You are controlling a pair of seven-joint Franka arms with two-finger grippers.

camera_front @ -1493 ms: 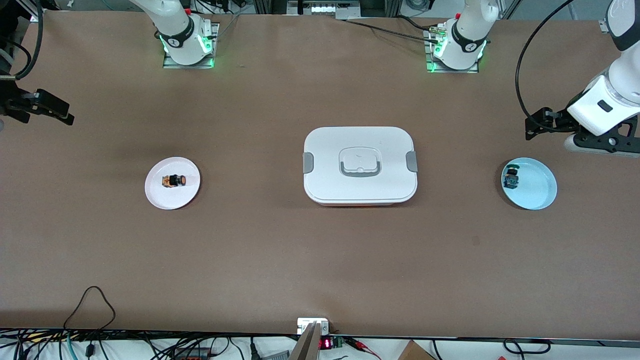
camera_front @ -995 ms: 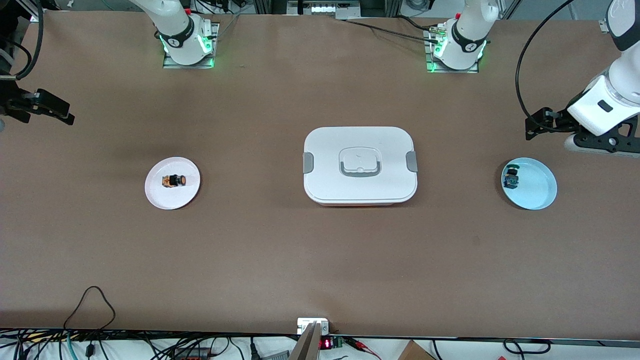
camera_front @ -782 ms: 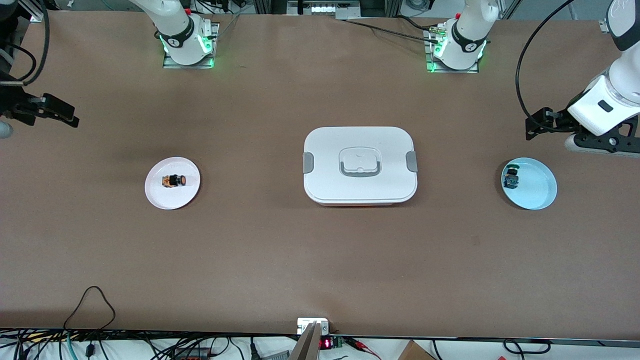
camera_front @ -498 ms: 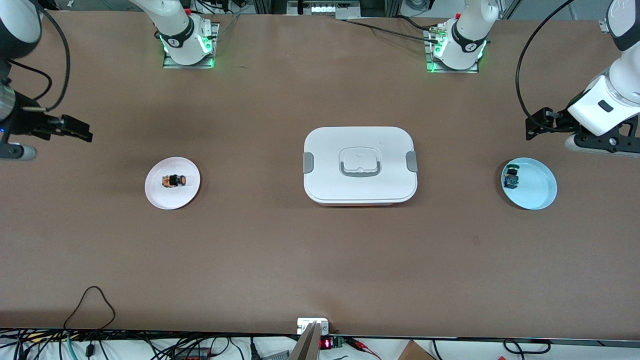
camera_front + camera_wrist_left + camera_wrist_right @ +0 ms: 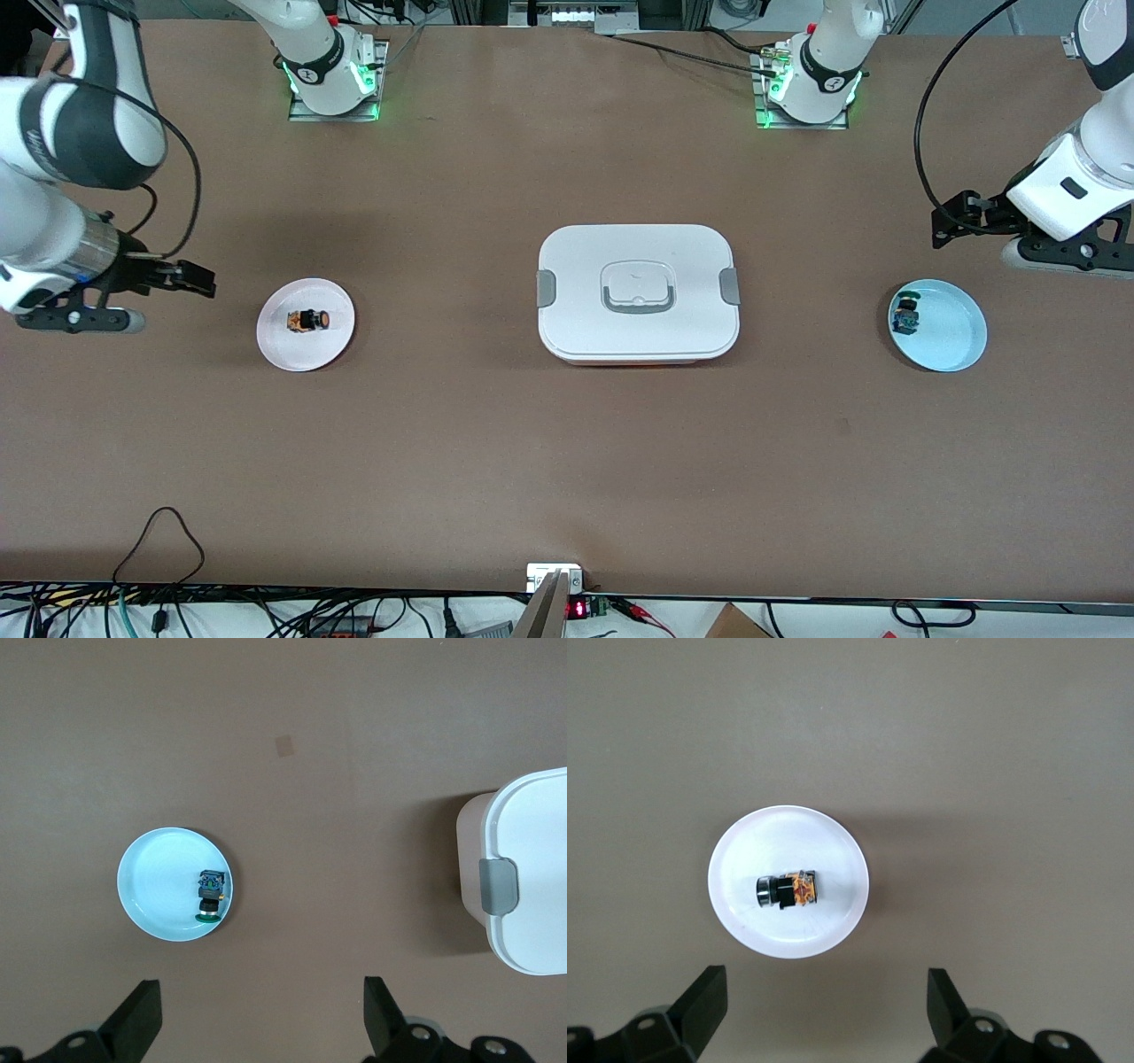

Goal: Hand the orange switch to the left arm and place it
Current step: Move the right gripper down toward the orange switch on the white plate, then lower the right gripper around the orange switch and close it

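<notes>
The orange switch (image 5: 307, 320) lies on its side on a small white plate (image 5: 283, 347) toward the right arm's end of the table. In the right wrist view the switch (image 5: 788, 890) lies in the middle of the plate (image 5: 824, 840). My right gripper (image 5: 202, 283) is open and empty, in the air over the table just beside that plate; it also shows in the right wrist view (image 5: 824, 1003). The white box (image 5: 580, 266) stands closed at the table's middle. My left gripper (image 5: 944, 221) is open and empty over the table beside the light blue plate (image 5: 955, 344), and waits.
A small blue-and-green component (image 5: 905, 316) lies at the rim of the light blue plate; the left wrist view shows it (image 5: 211, 896), that plate (image 5: 155, 881) and one end of the box (image 5: 532, 868). Cables hang along the table's front edge.
My right arm has swung in from the table's end, bringing its open gripper close beside the white plate. The left arm, switch and box have not moved.
</notes>
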